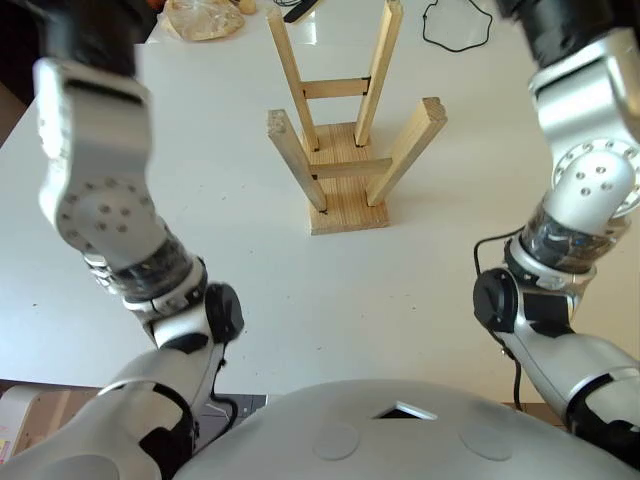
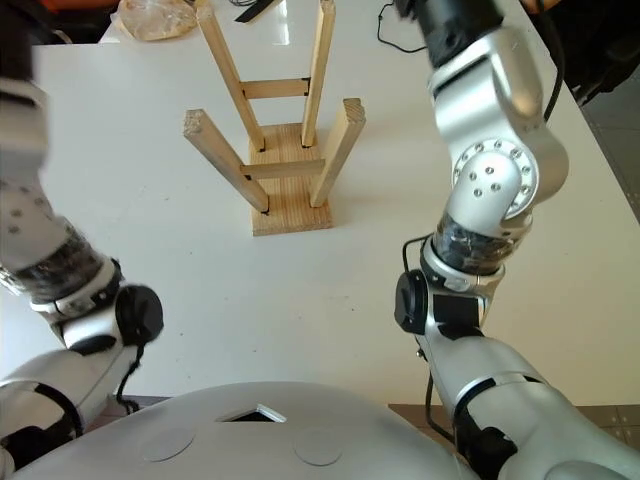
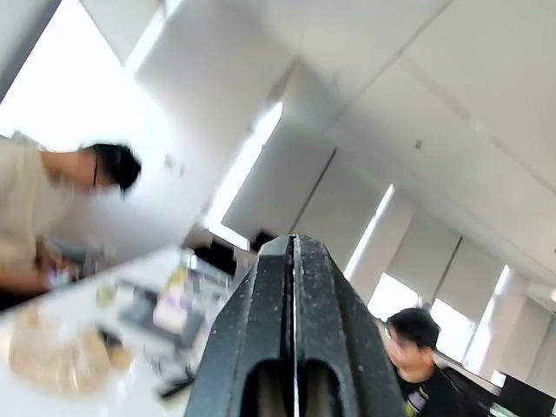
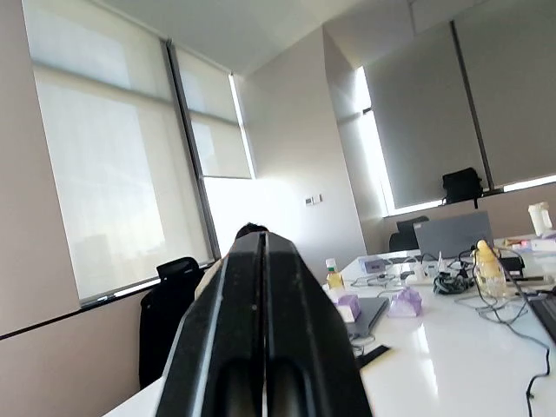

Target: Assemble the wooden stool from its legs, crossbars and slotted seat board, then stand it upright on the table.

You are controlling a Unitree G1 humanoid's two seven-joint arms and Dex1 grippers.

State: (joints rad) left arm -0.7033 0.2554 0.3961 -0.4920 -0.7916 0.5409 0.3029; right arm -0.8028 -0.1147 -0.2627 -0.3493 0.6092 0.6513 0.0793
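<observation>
The wooden stool (image 1: 347,150) stands upside down on the white table (image 1: 200,260), a little beyond the middle. Its slotted seat board (image 1: 350,215) lies flat on the tabletop and the legs (image 1: 296,160) point up and splay outward. Crossbars (image 1: 350,168) join the legs in pairs. Both arms are raised at the sides of the table, well apart from the stool. My left gripper (image 3: 294,252) is shut with nothing in it and points up into the room. My right gripper (image 4: 264,239) is likewise shut and empty, aimed at the room's windows.
At the table's far edge lie a clear plastic bag (image 1: 203,18), a dark object (image 1: 300,10) and a looped black cable (image 1: 455,30). Bare tabletop runs from the stool to the near edge.
</observation>
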